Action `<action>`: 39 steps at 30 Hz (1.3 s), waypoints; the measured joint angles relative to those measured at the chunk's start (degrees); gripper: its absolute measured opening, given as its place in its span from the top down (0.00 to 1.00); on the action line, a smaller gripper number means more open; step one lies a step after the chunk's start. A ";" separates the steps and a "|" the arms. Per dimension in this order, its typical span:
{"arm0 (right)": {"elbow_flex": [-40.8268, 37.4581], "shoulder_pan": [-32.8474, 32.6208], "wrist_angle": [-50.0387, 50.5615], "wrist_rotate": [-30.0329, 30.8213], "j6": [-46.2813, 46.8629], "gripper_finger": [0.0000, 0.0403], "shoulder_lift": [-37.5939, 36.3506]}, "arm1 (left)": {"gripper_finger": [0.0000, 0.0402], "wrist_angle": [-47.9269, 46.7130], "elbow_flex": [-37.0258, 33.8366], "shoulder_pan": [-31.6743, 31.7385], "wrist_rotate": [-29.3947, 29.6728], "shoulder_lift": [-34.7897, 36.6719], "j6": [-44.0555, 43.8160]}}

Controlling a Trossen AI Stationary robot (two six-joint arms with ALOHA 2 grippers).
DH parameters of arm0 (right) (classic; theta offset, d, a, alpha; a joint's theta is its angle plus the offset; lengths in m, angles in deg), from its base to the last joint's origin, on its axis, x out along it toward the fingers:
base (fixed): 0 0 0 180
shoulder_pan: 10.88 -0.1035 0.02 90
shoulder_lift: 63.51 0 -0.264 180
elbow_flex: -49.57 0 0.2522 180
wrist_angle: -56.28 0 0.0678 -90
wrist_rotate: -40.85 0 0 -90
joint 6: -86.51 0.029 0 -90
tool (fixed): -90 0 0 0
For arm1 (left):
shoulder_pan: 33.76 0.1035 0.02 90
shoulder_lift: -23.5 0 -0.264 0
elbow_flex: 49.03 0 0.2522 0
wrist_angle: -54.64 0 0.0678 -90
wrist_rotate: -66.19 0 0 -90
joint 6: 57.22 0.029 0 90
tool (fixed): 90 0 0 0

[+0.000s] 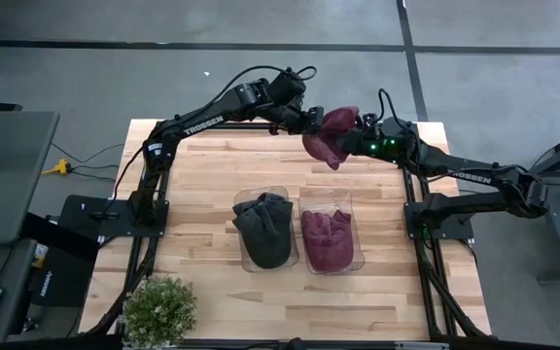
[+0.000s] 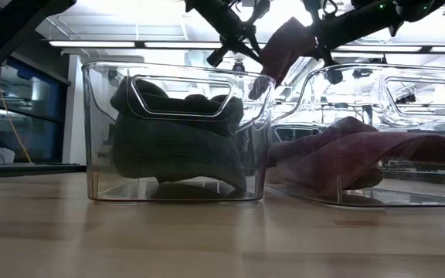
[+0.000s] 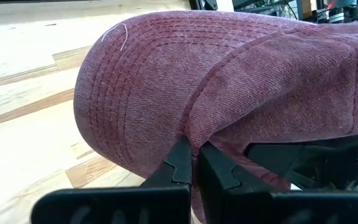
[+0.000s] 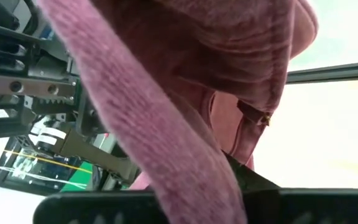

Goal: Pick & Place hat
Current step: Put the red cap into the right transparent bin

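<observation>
Hat (image 1: pixel 331 134): maroon, held aloft between both arms, beyond the bins.
Left gripper (image 3: pixel 193 163): pinched on hat's seam.
Right gripper (image 1: pixel 362 139): fingers buried in fabric, closure unclear.

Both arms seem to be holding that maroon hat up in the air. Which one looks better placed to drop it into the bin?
Probably the right. The right gripper and left gripper both pinch the raised maroon hat, but the bin with a maroon hat lies on the right arm's side; the dark-hat bin sits nearer the left.
</observation>
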 joint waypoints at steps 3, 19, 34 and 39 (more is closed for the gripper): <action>0.00 0.00 0.10 -0.07 -0.43 0.99 0.00 | 1.00 0.00 0.00 0.00 0.02 0.00 0.30; 0.00 -0.02 0.40 -0.31 -2.86 1.00 -0.02 | 0.65 0.31 0.00 0.02 0.03 0.00 5.37; -0.07 0.96 1.53 -3.52 -4.51 1.00 -0.02 | 0.47 -2.09 -0.07 1.60 0.24 0.81 7.99; -0.07 3.73 1.66 -9.61 -5.46 1.00 -0.04 | 0.47 -6.00 -0.04 4.50 0.46 3.53 10.31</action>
